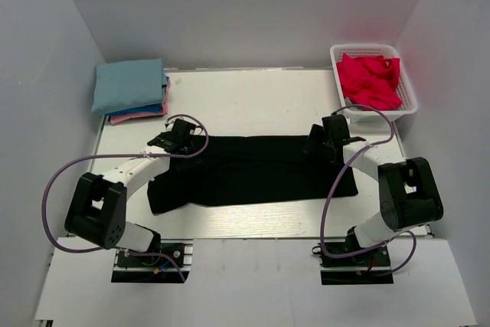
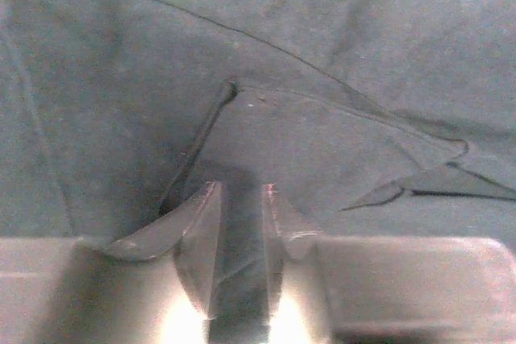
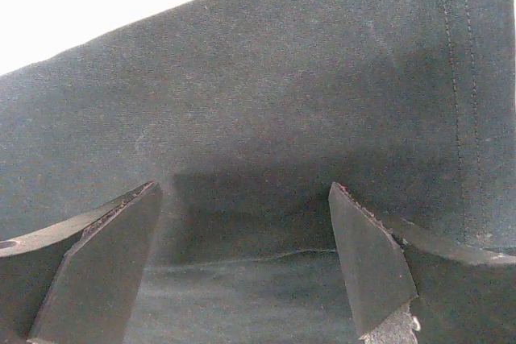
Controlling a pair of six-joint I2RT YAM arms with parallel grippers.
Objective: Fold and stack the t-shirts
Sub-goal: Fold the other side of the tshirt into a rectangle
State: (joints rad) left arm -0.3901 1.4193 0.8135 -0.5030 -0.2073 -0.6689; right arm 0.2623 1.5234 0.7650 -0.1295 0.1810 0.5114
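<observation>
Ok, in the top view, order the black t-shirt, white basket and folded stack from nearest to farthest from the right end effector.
1. black t-shirt, directly under the right end effector.
2. white basket, far right corner.
3. folded stack, far left corner.

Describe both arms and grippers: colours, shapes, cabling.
The left arm and right arm: white links, chunky black joint housings. A mauve cable loops beside each. The left gripper and right gripper are black, with flat wedge-shaped fingers. No markings legible.

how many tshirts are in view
5: black t-shirt spread mid-table; light blue t-shirt, blue t-shirt and pink t-shirt stacked back left; red t-shirt in the basket, possibly hiding more.
</observation>
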